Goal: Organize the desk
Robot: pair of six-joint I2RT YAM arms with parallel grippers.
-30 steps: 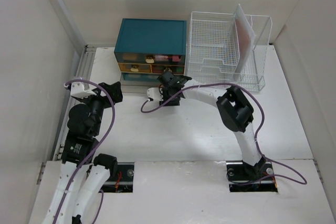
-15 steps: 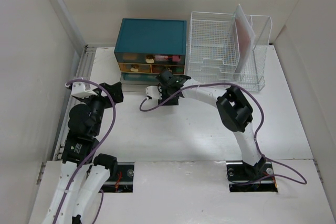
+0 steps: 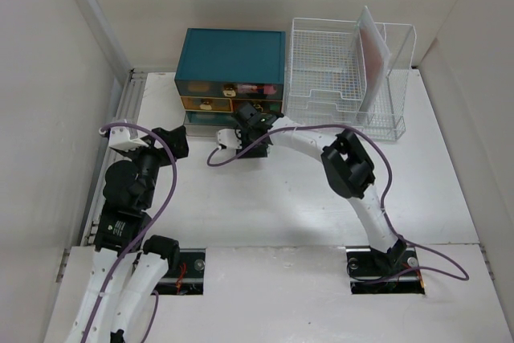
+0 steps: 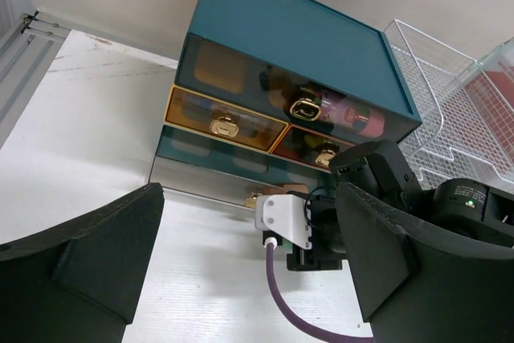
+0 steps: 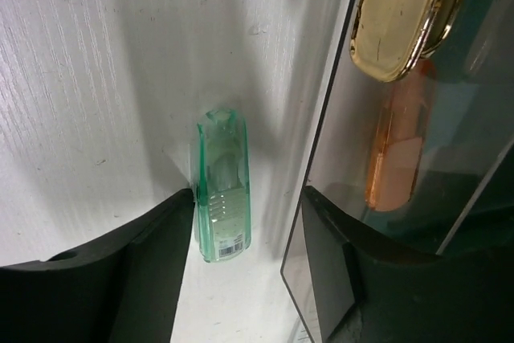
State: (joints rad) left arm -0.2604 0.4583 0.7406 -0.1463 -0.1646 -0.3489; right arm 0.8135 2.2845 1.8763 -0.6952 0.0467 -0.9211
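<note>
The desk (image 3: 265, 198) is the big white top that everything sits on. It is hard, flat and smooth, so small things will likely slide on it.

At the back edge of the desk stands a teal drawer box (image 3: 231, 58), with a white wire rack (image 3: 337, 62) next to it. A little green case (image 5: 222, 198) lies flat on the desk, just in front of the box's clear bottom drawer (image 5: 385, 158).

The right claw (image 5: 250, 198) is down low there. Its two fingers are apart, one on each side of the green case, and it is not squeezing it. One finger looks like it touches the case.

The left claw (image 4: 249, 190) hangs near the left edge of the desk, spread wide with nothing in it.

The green case looks like thin see-through plastic. It is probably light, stiff and a bit slippery. The best place to pinch it seems to be its two long sides, near the middle, with a soft squeeze so it does not pop out
</note>
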